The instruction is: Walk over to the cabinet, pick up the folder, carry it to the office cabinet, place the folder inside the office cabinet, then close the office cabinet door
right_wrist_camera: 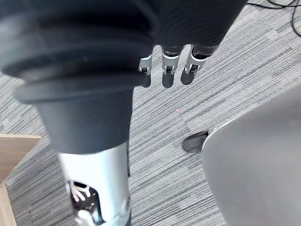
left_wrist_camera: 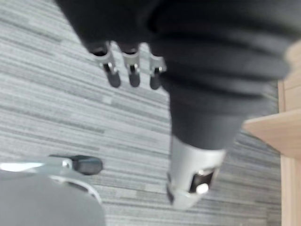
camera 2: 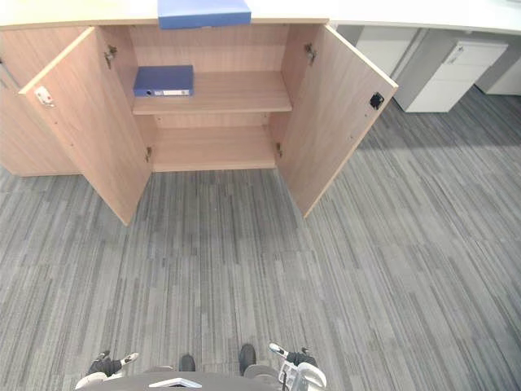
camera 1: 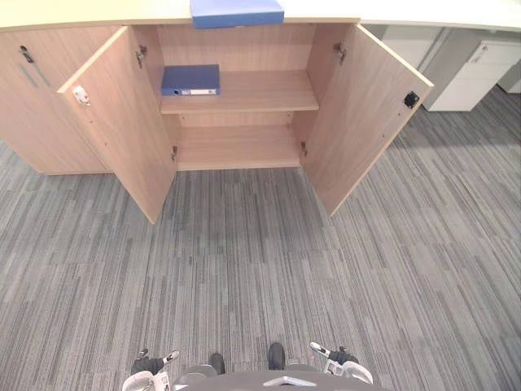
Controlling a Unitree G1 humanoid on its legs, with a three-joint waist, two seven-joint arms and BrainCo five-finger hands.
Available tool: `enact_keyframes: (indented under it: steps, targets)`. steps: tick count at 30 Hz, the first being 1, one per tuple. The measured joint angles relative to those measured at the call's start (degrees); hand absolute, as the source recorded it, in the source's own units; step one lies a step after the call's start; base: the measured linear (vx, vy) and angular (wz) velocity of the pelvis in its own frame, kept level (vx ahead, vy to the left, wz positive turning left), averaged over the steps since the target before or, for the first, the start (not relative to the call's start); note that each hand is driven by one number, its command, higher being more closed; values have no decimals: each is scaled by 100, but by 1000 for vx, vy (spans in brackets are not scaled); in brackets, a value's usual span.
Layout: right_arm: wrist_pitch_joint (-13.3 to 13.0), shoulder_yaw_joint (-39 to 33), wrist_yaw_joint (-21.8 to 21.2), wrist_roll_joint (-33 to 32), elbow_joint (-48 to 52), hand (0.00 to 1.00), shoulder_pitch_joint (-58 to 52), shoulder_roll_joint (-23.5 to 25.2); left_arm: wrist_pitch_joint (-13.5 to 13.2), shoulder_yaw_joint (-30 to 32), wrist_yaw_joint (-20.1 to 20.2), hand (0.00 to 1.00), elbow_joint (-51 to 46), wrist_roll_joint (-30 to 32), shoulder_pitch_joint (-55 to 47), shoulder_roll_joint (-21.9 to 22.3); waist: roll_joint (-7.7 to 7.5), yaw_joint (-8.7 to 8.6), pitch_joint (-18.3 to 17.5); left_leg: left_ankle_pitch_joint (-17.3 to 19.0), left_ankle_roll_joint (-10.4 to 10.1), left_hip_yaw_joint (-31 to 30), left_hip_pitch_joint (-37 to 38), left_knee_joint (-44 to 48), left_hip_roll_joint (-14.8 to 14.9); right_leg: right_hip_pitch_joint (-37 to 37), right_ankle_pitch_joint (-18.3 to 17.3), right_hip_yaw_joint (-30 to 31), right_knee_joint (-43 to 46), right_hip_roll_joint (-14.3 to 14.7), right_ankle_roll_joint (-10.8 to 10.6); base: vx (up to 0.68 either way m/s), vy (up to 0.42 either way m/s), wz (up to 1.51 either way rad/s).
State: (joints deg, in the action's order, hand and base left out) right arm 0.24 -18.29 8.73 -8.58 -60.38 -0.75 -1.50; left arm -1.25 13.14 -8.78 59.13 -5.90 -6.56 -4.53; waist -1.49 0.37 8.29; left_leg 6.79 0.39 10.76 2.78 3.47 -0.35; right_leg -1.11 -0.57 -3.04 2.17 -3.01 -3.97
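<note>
Both hands hang low at 6 o'clock, the left hand (left_wrist_camera: 134, 75) and the right hand (right_wrist_camera: 168, 77) alike: fingers straight and slack, nothing in either. Grey striped carpet (camera 1: 260, 269) lies between them and the wooden cabinet (camera 1: 260, 94) at 12 o'clock, well apart from both. The cabinet's left door (camera 1: 122, 122) and right door (camera 1: 358, 114) stand swung wide.

One blue folder on top (camera 1: 236, 11) lies flat on the cabinet's top at 12 o'clock, its long side running 9 to 3. A second blue folder on the shelf (camera 1: 190, 80) lies flat at the upper shelf's 9 o'clock end, spine facing out.

The one on top looks like the piece to fetch. It sits a touch towards 11 o'clock, so the left hand is slightly nearer, though a walk forward comes first.
</note>
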Motion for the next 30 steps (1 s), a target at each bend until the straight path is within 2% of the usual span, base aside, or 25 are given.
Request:
enact_keyframes:
  steps: [2,3,4,5,8,10,12,13,14,15,16,18,19,20,22,23,25,27,29,30]
  targets:
    - [-1,3,-3,-2,126,0,9,4,-2,-123,44,0,-10,-1,49,-7,22,-1,134,341,61,47,-122,448,23,-413,-455,16,1101,-80,-176,55,57,-18]
    - [-2,9,-5,-2,147,0,21,6,-1,-163,44,0,-7,-1,64,-12,38,1,168,399,71,54,-116,524,33,-544,-507,-26,1415,-93,-206,44,60,-14]
    - [-5,10,-7,-2,216,0,64,7,-1,-213,44,0,-6,-1,78,-12,91,-14,216,476,98,58,-62,582,66,-832,-528,-148,2092,-123,-224,96,82,-1]
    - [-7,12,-7,-4,316,0,85,13,0,-212,42,0,-5,-1,110,-16,83,-49,278,511,147,32,99,555,65,-1149,-593,-306,2841,-215,-203,145,81,4]
    - [-30,64,-7,-2,324,0,119,7,1,-209,40,0,-3,-2,167,-49,69,-40,350,630,180,-11,398,483,93,-1440,-1133,-729,3387,-333,-79,190,28,7]
    - [-48,151,-11,-2,330,0,174,0,2,-210,40,0,7,-1,202,-54,73,-106,352,663,130,-88,576,285,181,-1714,-1190,-1034,3020,-265,-38,323,-49,20]
    - [-46,189,-13,2,335,0,296,-16,5,-250,42,0,14,-1,285,10,119,-252,391,771,-58,-280,771,102,312,-1927,-787,-1035,2050,-33,175,419,-139,46]
    - [-47,185,-14,-1,337,0,293,-14,5,-266,46,0,16,-1,298,18,106,-269,396,820,-140,-325,854,77,314,-1927,-659,-1010,1907,-1,222,402,-168,45]
    - [-48,178,-11,-2,335,0,268,-17,2,-265,59,0,16,-1,291,43,95,-273,391,906,-277,-371,1019,30,315,-1876,-512,-978,1825,2,358,352,-163,37]
    - [-54,172,-13,-5,345,0,254,-18,0,-235,68,0,16,-1,283,77,98,-290,385,973,-371,-411,1120,41,331,-1840,-223,-953,1890,-8,457,375,-178,40]
    - [-53,163,-28,3,372,0,295,-39,-5,-186,77,0,8,-2,298,214,217,-309,358,1015,-464,-431,1200,208,534,-1773,-350,-1060,2087,85,515,480,-236,29]
    - [-47,172,-61,18,401,0,306,-65,-32,-53,97,0,-46,-23,332,381,309,-241,367,1005,-535,-372,670,1352,701,-1647,-579,-1128,2054,173,656,521,-272,18]
    - [-30,184,-57,13,509,0,276,-90,-28,188,96,0,-127,-32,348,491,403,-241,421,897,-585,-314,119,2679,945,-1337,-647,-1164,1852,283,703,479,-246,9]
    - [-9,186,-50,7,572,0,220,-97,-32,353,98,0,-223,-66,317,562,455,-223,449,871,-610,-248,-196,3604,1136,-1028,-673,-1168,1642,397,742,587,-268,5]
    - [-8,242,-48,-3,617,0,91,-71,-45,493,143,0,-412,-129,308,586,402,-148,517,932,-601,36,-611,4896,1458,-237,-766,-1091,1284,525,857,437,-180,-15]
    - [-8,240,-44,-5,638,0,58,-40,-76,492,158,0,-494,-129,318,584,347,-54,534,954,-582,217,-888,5079,1551,52,-799,-1013,1127,528,865,352,-145,-26]
    - [-7,237,-40,-6,712,0,51,-8,-102,493,167,0,-610,-125,337,598,319,-14,523,997,-507,403,-1392,4898,1606,313,-826,-935,881,527,846,332,-89,-34]
    - [-4,207,-3,-7,787,0,33,31,-112,591,167,0,-647,-123,365,693,328,28,527,1009,-483,565,-1797,4311,1564,565,-846,-848,658,486,801,294,10,-29]
    - [-9,125,12,-7,823,0,-65,71,-117,589,161,0,-664,-118,395,706,312,115,521,871,-459,638,-1883,2977,1339,930,-969,-817,485,379,590,302,86,-17]
    - [-8,126,14,-7,824,0,-78,71,-119,589,160,0,-664,-118,394,712,314,128,517,761,-452,624,-1877,2654,1283,1006,-1018,-803,455,351,515,297,155,-15]
